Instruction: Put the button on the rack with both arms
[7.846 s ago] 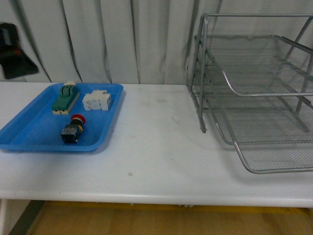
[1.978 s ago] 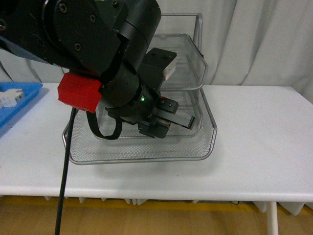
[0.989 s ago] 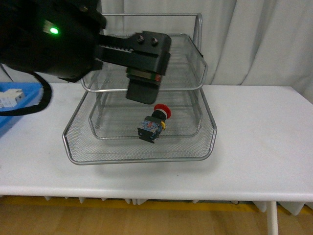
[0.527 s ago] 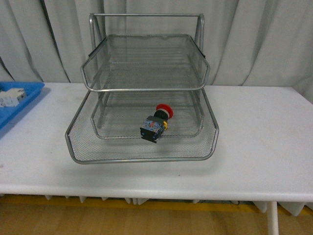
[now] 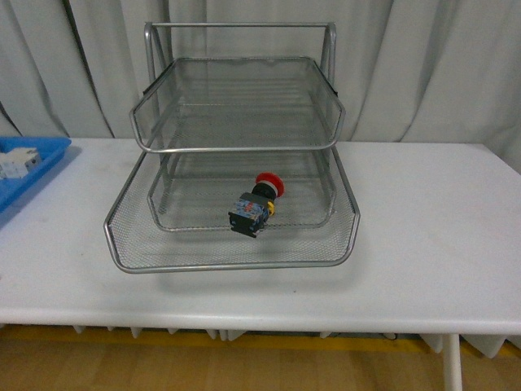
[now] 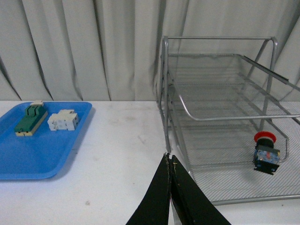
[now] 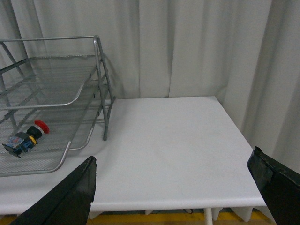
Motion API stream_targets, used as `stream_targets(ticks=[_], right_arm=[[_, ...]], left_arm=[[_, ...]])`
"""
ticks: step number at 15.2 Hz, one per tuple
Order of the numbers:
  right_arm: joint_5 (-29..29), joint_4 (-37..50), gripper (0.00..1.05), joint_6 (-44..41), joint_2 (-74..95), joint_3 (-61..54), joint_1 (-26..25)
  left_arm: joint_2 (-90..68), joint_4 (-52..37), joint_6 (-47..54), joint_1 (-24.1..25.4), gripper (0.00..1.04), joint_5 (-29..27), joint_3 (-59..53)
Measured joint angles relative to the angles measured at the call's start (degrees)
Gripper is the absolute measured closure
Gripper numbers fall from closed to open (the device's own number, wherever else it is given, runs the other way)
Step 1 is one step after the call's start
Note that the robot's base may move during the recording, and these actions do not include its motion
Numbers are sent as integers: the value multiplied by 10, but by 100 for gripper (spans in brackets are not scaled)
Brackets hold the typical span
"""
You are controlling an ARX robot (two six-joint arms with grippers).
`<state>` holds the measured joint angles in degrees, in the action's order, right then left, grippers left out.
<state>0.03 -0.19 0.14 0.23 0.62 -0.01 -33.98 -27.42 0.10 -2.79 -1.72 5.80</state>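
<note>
The button [image 5: 255, 204], red cap on a dark body with yellow bits, lies on its side on the lower tier of the silver wire rack [image 5: 231, 254]. The left wrist view shows the button [image 6: 266, 153] inside the rack [image 6: 220, 117], far to one side of my left gripper [image 6: 169, 160], whose black fingers are pressed shut on nothing over the bare table. In the right wrist view the button [image 7: 24, 137] rests in the rack [image 7: 75, 98]. My right gripper [image 7: 174, 174] stands wide open above the white tabletop, well away from the rack. Neither arm appears in the front view.
A blue tray [image 6: 33, 154] holds a green-and-cream switch block [image 6: 28, 120] and a white terminal block [image 6: 63, 121]; its corner [image 5: 28, 175] shows at the front view's left edge. White curtains hang behind the table. The table's near edge and right end show in the right wrist view.
The black arm that hung over the rack one second ago has pulled out of the front view. The button stays on the lower tier, released. The rack sits slightly shifted from half a second ago.
</note>
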Motion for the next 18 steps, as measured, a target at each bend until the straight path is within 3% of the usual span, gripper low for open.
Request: stream_targets(ticks=[2,18], right_arm=[[0,0,6,0,0,0,0],[0,0,6,0,0,0,0]], left_arm=[[36,18,-1,32,103,10,-13],[223,156,-1,27,103,17,-54]])
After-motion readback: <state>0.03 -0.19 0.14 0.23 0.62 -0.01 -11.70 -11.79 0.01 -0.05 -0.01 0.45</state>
